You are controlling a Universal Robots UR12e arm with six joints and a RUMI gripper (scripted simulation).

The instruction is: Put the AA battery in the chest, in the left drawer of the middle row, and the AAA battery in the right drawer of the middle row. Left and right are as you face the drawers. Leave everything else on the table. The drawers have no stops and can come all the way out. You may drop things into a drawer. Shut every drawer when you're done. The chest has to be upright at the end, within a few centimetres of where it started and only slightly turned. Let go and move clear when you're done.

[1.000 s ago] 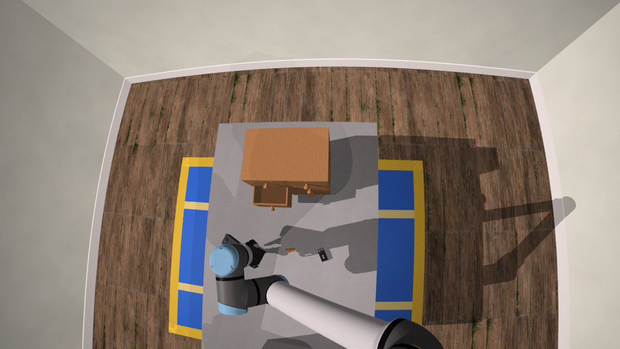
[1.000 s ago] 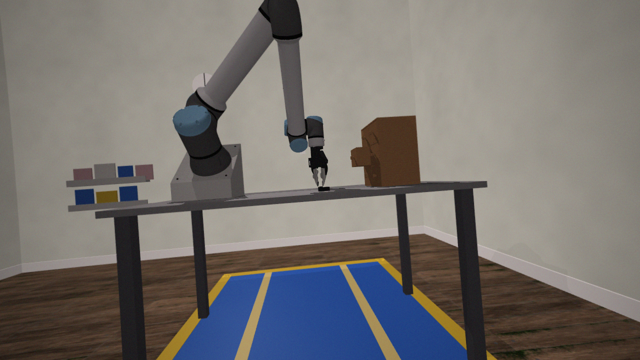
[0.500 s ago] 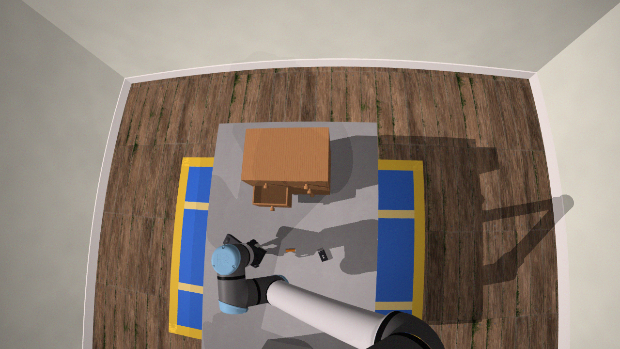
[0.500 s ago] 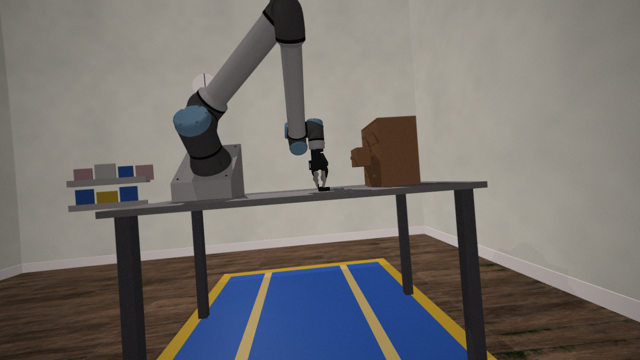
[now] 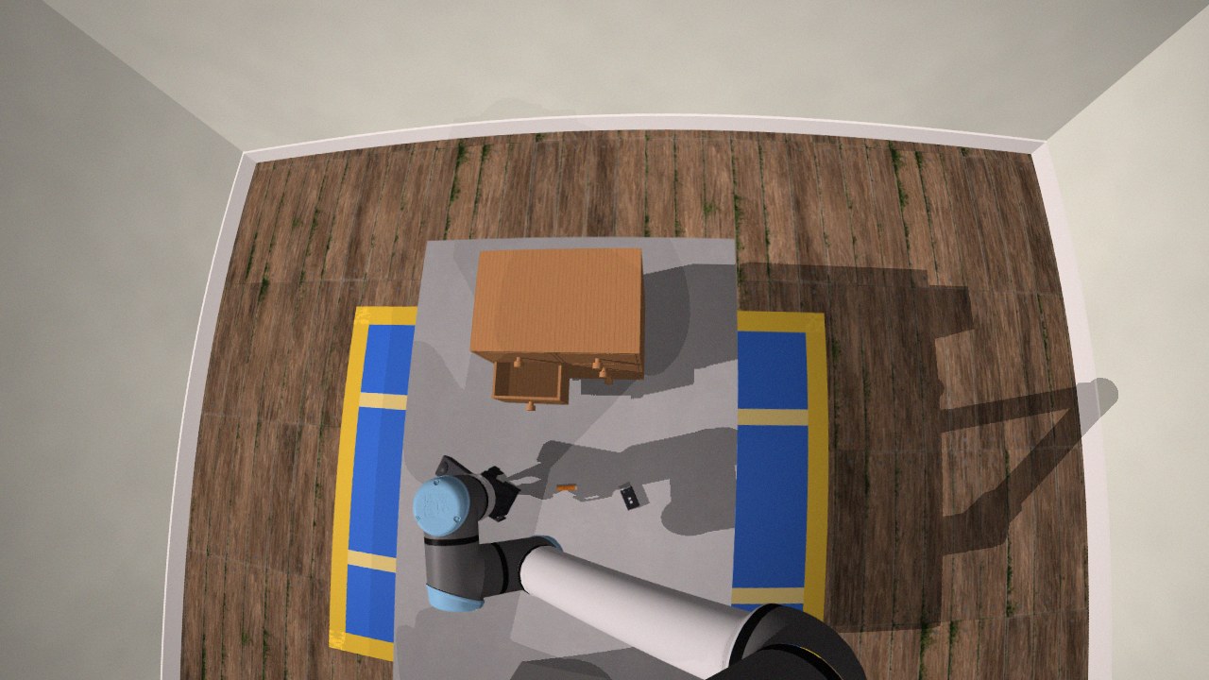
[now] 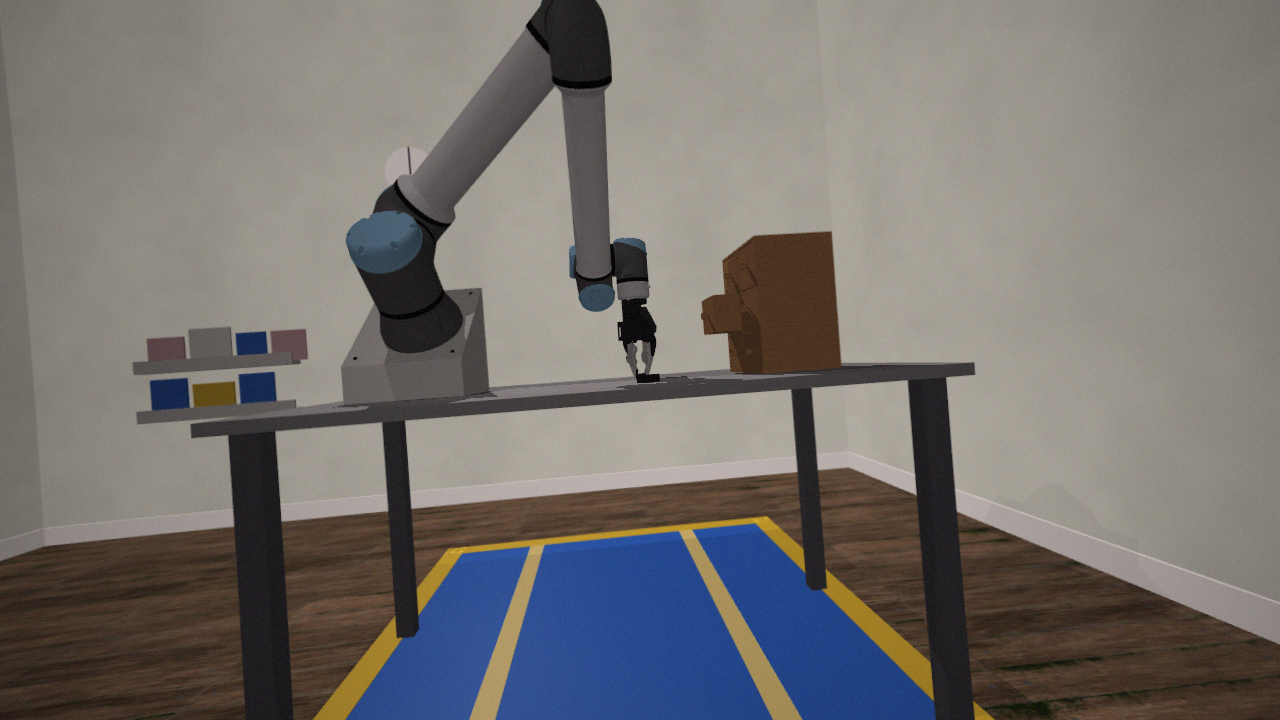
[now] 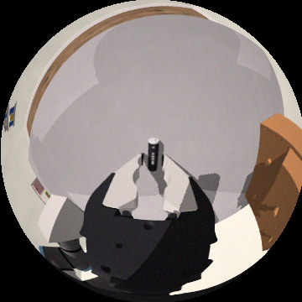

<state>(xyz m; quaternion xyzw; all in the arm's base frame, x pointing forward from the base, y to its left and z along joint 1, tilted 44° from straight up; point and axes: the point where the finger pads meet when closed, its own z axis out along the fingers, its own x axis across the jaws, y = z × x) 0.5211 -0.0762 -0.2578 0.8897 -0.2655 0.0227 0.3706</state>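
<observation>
One tool (image 5: 512, 480) (image 6: 640, 374) (image 7: 153, 153) points down at the tabletop (image 5: 653, 581) (image 6: 537, 394) (image 7: 184, 63), its two fingers parted by a narrow gap. One battery (image 7: 153, 154), black with a silver end, lies between the fingertips in the wrist view, with a sliver of space on either side; the tool is slightly spread around it and not pinching it. Whether it is the AA or the AAA cannot be told, as its label is too small to read.

Beside the tool in the top view, on the side away from the wrist, lies one small orange item (image 5: 566, 486), and further along the same way one black block (image 5: 631, 497) (image 6: 648, 377) with two pale marks.

Beyond these, well apart from the tool, stands one upright chest (image 5: 557, 299) (image 6: 787, 304) (image 7: 277, 168). Five knobs show from above. One drawer (image 5: 530, 398) (image 6: 721, 315) stands out, the left one of the middle row.

By the far wall are two shelves (image 6: 214, 365) carrying seven boxes, four above and three below.

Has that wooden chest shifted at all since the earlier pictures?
No. In the top view, the chest sits in the same place against the back edge of the table.
</observation>
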